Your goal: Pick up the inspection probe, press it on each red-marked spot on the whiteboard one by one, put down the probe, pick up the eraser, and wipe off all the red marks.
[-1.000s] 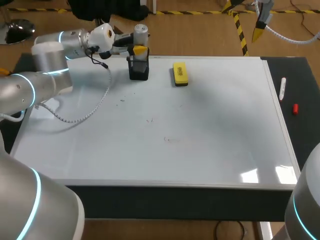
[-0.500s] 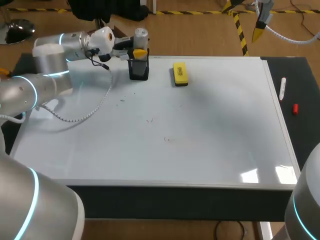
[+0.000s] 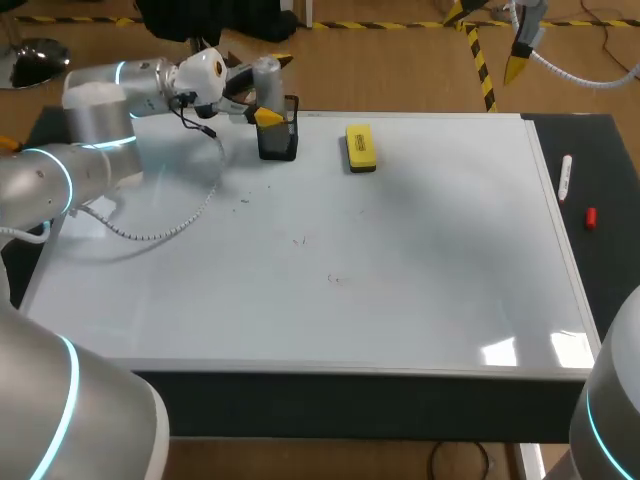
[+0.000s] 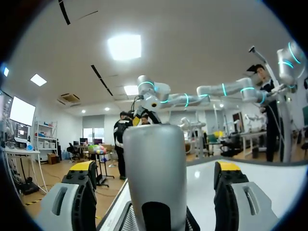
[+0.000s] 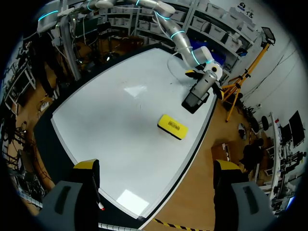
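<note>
Left arm comes in from the left and ends at the far edge of the whiteboard (image 3: 420,260), left of the middle. The left tool (image 4: 155,168) sits at the black holder (image 3: 279,140). The silver inspection probe (image 3: 266,75) stands between the tool's two yellow tips. In the left wrist view there is a gap on each side of the probe, so the tool is spread and not pinching it. The probe leans away from the eraser, toward the left arm. Its lower end is at the holder's mouth, partly hidden by the tool.

The yellow eraser (image 3: 360,147) lies flat on the whiteboard near the far edge, near the holder but not touching it.

Faint red marks on the board: one small spot (image 3: 300,241) around the middle, another (image 3: 335,280) a bit nearer the front. Both are well apart from the eraser and holder.

The right tool (image 5: 156,166) is spread wide with nothing between the tips. It hangs well above the whiteboard's far right side, clear of everything.

On the dark tabletop (image 3: 600,150) right of the board lie a white marker (image 3: 565,178) and, near it, a small red cap (image 3: 590,217).
</note>
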Tool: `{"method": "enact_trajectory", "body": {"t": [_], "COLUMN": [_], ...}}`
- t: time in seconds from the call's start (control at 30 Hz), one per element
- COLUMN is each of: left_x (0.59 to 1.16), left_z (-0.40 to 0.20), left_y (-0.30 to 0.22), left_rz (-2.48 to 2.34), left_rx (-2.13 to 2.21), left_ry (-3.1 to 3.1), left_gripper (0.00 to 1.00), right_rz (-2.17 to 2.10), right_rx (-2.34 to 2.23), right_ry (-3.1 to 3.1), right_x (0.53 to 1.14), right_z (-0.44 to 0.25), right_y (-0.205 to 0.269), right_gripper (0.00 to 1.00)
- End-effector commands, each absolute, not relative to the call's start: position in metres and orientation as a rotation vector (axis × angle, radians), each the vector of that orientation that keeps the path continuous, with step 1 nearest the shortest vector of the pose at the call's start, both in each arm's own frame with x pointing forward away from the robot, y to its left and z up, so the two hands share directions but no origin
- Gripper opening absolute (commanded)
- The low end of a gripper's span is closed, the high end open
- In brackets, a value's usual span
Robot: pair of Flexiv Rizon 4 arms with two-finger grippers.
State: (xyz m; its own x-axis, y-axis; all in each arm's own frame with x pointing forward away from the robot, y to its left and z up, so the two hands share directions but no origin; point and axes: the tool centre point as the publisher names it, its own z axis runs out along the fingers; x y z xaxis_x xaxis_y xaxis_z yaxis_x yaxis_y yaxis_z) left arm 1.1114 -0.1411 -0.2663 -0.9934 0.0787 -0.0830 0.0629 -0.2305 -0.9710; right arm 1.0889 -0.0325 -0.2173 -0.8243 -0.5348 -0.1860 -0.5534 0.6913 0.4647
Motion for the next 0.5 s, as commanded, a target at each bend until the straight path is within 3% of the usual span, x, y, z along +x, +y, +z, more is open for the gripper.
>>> {"method": "enact_trajectory", "body": {"t": [0.03, 0.5], "left_x": [1.097, 1.085], "left_z": [-0.244, -0.207], "left_y": [-0.132, -0.09], "left_rz": [2.431, 2.441], "left_rx": [-0.126, 0.032], "left_ry": [-2.067, -2.441], "left_gripper": [1.0, 1.0], "right_rz": [0.799, 0.799], "right_rx": [-0.924, -0.924], "right_ry": [2.86, 2.86], "right_x": [1.09, 1.09], "right_z": [-0.216, -0.216], "right_y": [-0.033, -0.033], "right_gripper": [1.0, 1.0]}}
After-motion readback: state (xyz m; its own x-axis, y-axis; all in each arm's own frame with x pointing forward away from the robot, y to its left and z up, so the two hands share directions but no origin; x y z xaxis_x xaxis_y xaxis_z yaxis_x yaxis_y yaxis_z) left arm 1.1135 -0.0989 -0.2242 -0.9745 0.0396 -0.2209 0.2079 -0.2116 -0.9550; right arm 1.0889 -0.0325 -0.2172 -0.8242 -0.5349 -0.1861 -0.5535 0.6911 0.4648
